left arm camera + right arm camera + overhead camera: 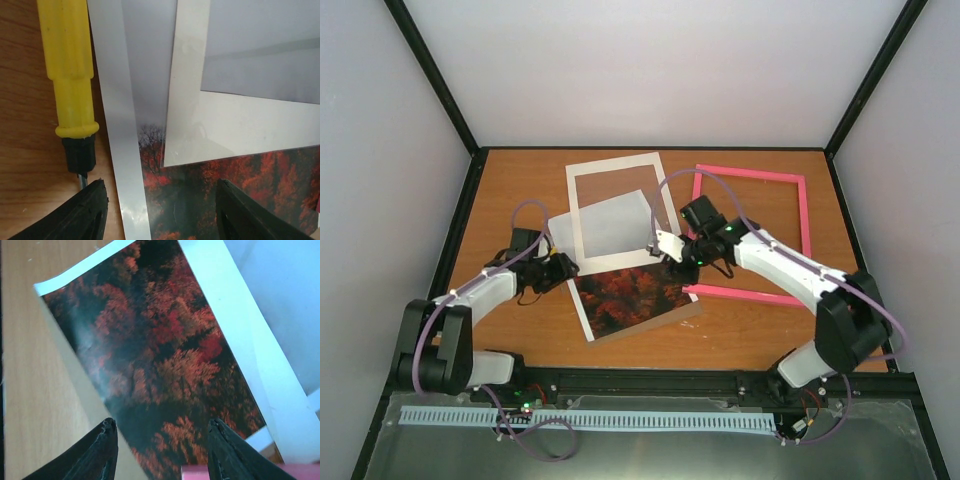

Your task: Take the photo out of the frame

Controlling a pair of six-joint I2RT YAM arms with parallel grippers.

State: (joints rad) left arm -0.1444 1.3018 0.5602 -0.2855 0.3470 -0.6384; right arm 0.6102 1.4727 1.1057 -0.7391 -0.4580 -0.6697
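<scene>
The photo, misty sky above red-orange trees, lies flat mid-table, its right edge under the frame's near left corner. The pink frame lies to its right, with only table showing inside it. My left gripper is open just above the photo's left white margin, holding nothing. My right gripper is also open and hangs over the tree part of the photo, close to the pink frame. From above, the left gripper and right gripper flank the photo.
A white mat with a cut-out window overlaps the photo's upper half. A yellow-handled screwdriver lies on the wood just left of the photo. A brown backing board shows under the photo's lower right edge.
</scene>
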